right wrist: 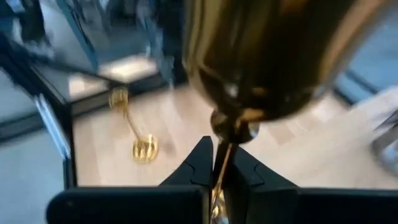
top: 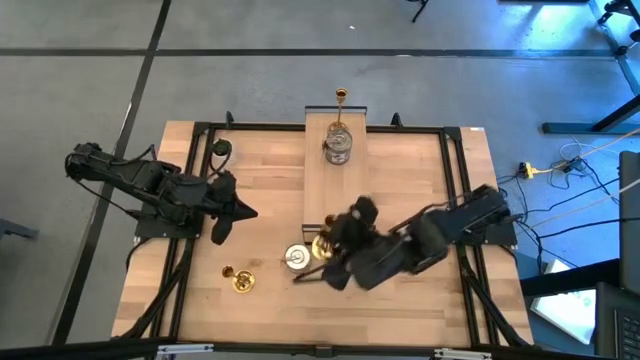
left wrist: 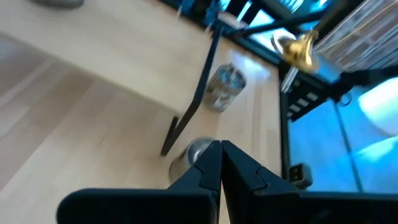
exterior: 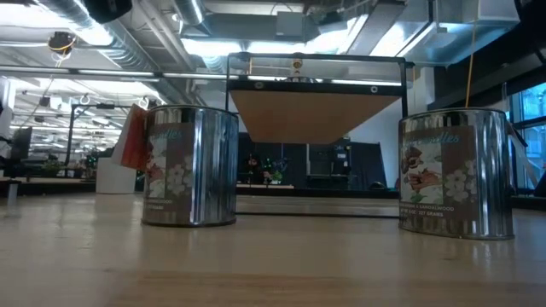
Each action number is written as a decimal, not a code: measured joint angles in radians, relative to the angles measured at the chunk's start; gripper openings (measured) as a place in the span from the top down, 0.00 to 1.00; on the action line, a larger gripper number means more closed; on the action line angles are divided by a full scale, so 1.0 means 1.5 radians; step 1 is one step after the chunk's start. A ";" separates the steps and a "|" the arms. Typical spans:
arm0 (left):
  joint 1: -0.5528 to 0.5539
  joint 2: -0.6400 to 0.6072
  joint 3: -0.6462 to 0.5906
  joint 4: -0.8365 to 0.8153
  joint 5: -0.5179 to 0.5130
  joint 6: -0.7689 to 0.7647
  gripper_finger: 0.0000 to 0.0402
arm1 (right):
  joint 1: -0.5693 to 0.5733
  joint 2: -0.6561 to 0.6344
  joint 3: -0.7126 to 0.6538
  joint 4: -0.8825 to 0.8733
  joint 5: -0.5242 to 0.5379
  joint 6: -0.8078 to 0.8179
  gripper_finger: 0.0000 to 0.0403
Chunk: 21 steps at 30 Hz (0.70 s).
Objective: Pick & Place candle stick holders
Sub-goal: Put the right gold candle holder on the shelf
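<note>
The right hand (right wrist: 214, 168) clamps a brass candle stick holder (right wrist: 261, 56) by its slim stem, mid-pick above the tabletop (top: 400, 200). Next, probably a carry to the raised board (top: 345, 185) ahead. The left hand (left wrist: 221, 168) waits clenched, empty.

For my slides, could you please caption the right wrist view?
Right gripper shut on a brass candle holder by its slim stem; another brass holder stands on the table beyond.

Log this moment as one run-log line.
right gripper: shut on brass holder, near table centre | left gripper: shut, empty, left side | standing brass holder: front-left | silver can: beside right gripper
</note>
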 joint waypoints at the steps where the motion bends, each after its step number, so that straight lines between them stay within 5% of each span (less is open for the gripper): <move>1: 0.000 0.000 0.000 0.012 -0.001 0.002 1.00 | -0.002 -0.013 0.000 0.008 0.002 -0.013 0.96; 7: 0.010 0.000 0.000 0.055 -0.041 0.003 1.00 | -0.007 -0.041 -0.002 -0.037 -0.006 -0.060 0.96; 11: 0.044 0.002 0.000 0.071 -0.056 0.003 1.00 | -0.019 -0.041 -0.002 -0.103 -0.077 -0.064 0.96; 21: 0.195 0.056 0.000 0.203 -0.004 0.035 1.00 | -0.102 -0.116 -0.016 -0.196 -0.153 -0.211 0.96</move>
